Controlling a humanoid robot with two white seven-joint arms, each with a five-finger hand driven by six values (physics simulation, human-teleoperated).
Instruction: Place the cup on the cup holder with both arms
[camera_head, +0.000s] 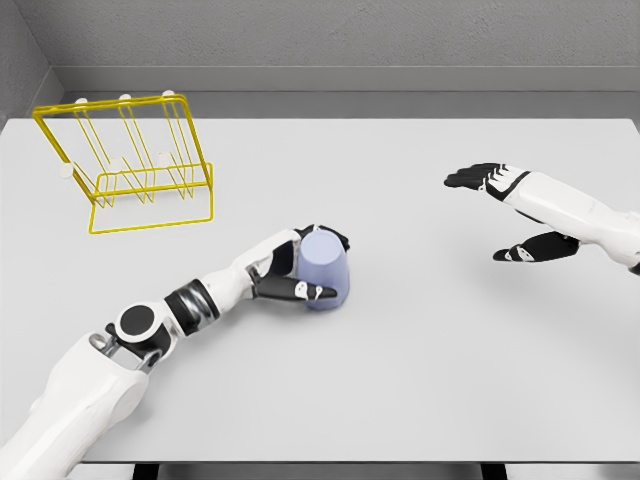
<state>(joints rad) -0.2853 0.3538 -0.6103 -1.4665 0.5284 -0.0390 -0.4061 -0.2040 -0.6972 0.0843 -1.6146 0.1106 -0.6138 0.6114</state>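
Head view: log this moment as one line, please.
left hand: shut on cup | cup: on table, mid | right hand: open, apart | cup holder: far left, empty

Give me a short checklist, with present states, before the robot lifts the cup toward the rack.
1. Left robot hand wrapped around the pale lavender upside-down cup: ok.
2. Grip firm enough to lift: cannot tell.
3. Cup resting on the grey table, not tilted: ok.
4. Yellow wire cup holder upright at the far left: ok.
5. Table between cup and holder free of things: ok.
6. Right robot hand helping on the cup: not ok; it is open, apart from it at the right.
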